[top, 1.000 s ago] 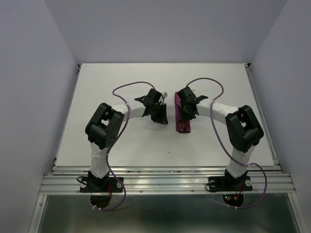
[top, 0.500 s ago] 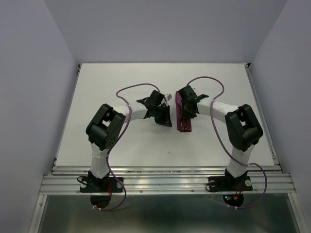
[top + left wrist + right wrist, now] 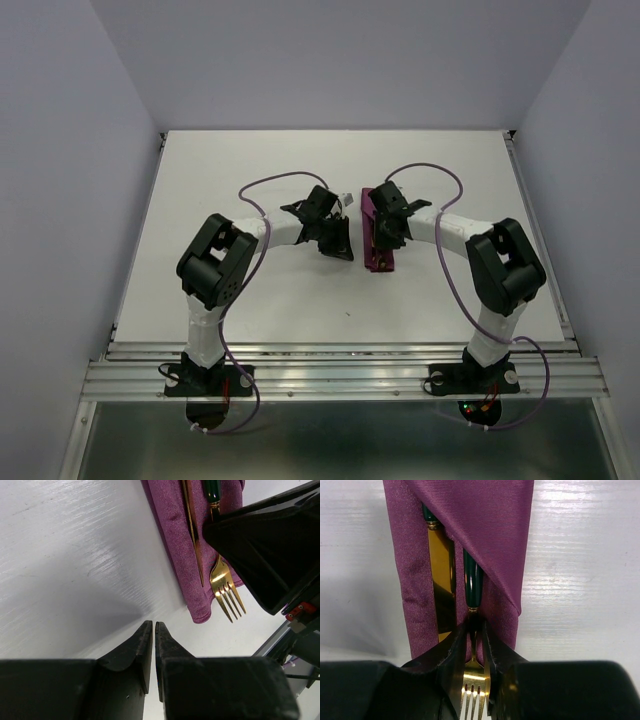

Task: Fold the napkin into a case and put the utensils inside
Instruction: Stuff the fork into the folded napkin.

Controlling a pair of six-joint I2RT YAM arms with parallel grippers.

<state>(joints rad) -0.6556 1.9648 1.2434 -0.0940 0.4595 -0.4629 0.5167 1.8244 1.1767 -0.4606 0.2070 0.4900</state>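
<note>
My right gripper [image 3: 471, 632] pinches the fork [image 3: 472, 677] at its neck, beside the knife [image 3: 441, 575] in the case [image 3: 470, 520]. My left gripper [image 3: 153, 630] hangs pressed nearly together, empty, over the counter [image 3: 70, 560].

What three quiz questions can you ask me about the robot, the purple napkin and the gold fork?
1. What is the left hand holding?
2. True or false: the fork is completely hidden inside the napkin.
3. Which hand has a finger on each side of the fork's neck? A) left hand B) right hand C) neither

Key:
1. Nothing; it sits over bare table beside the napkin.
2. False; the prongs stick out past the napkin's end.
3. B
</note>
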